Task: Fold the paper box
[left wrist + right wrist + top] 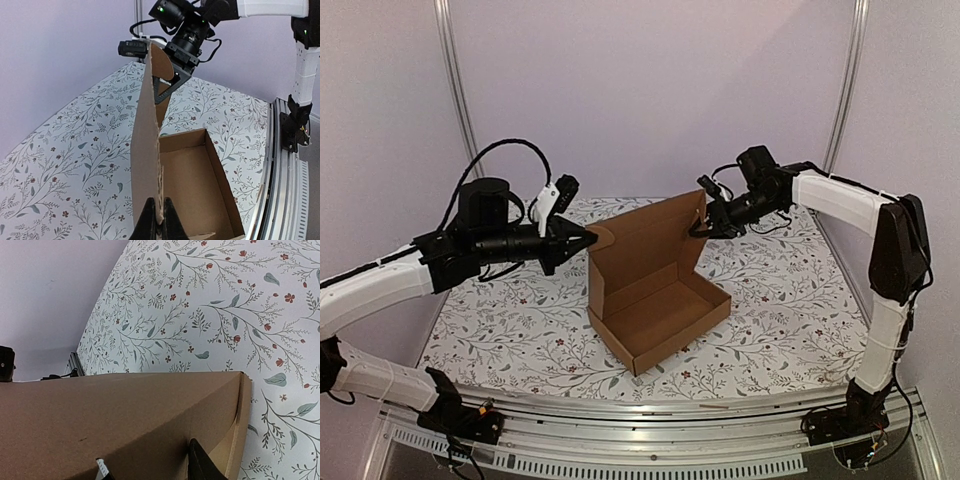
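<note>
Top external view: the paper box (655,300) sits mid-worktop (520,330), its lid (650,235) standing upright between your two arms.
Your left jaws are clenched on the lid's left edge, with the cardboard pinched between the fingertips (150,220) in the left wrist view. Your right jaws are at the lid's upper right corner, parted, with the cardboard close against them. You cannot tell whether the right jaws touch it.

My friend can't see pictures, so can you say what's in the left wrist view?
The left gripper pinches the near edge of the upright lid of a brown box. The right gripper is at the lid's far top corner; the table is flowery.
</note>
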Controlling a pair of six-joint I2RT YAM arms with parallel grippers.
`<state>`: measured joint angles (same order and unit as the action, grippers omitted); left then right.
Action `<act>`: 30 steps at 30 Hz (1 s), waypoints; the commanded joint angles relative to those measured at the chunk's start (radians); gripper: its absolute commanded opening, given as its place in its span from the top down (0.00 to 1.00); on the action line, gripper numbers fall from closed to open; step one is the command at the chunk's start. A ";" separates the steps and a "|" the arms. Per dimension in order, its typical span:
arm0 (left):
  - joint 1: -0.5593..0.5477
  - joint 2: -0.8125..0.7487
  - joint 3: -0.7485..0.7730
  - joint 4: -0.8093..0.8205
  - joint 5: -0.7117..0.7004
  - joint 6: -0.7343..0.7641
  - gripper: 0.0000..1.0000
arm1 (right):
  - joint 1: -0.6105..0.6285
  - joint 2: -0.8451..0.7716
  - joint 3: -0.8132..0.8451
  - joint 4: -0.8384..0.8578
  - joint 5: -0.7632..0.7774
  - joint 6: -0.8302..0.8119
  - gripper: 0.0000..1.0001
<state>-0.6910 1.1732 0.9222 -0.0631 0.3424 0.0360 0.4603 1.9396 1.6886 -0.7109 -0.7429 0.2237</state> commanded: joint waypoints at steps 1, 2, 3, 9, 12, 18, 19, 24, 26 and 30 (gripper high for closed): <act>-0.066 -0.036 -0.044 0.006 -0.022 0.044 1.00 | 0.050 -0.048 -0.095 -0.011 -0.103 -0.002 0.67; -0.081 -0.041 -0.048 0.000 -0.017 0.061 1.00 | 0.049 -0.055 -0.107 -0.012 -0.104 -0.015 0.67; -0.100 -0.046 -0.053 -0.008 -0.012 0.081 1.00 | 0.049 -0.068 -0.121 -0.015 -0.103 -0.028 0.67; -0.238 -0.079 -0.093 -0.075 -0.077 0.208 1.00 | 0.044 -0.164 -0.243 -0.065 -0.072 -0.197 0.64; -0.296 -0.068 -0.098 -0.115 -0.114 0.237 1.00 | 0.044 -0.185 -0.280 -0.151 -0.051 -0.324 0.64; -0.373 -0.036 -0.086 -0.173 -0.193 0.270 1.00 | 0.015 -0.226 -0.373 -0.345 0.036 -0.638 0.54; -0.383 -0.034 -0.086 -0.176 -0.204 0.271 1.00 | -0.005 -0.250 -0.400 -0.366 0.031 -0.683 0.52; -0.428 -0.032 -0.081 -0.187 -0.250 0.299 1.00 | -0.104 -0.380 -0.471 -0.518 0.071 -0.918 0.37; -0.453 -0.026 -0.070 -0.200 -0.268 0.315 1.00 | -0.165 -0.410 -0.485 -0.579 0.082 -1.035 0.36; -0.480 0.004 -0.037 -0.247 -0.284 0.343 1.00 | -0.277 -0.422 -0.466 -0.718 0.029 -1.180 0.32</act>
<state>-1.1282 1.1198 0.8814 -0.1165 0.0746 0.3412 0.2619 1.5318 1.2160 -1.2404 -0.6876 -0.7219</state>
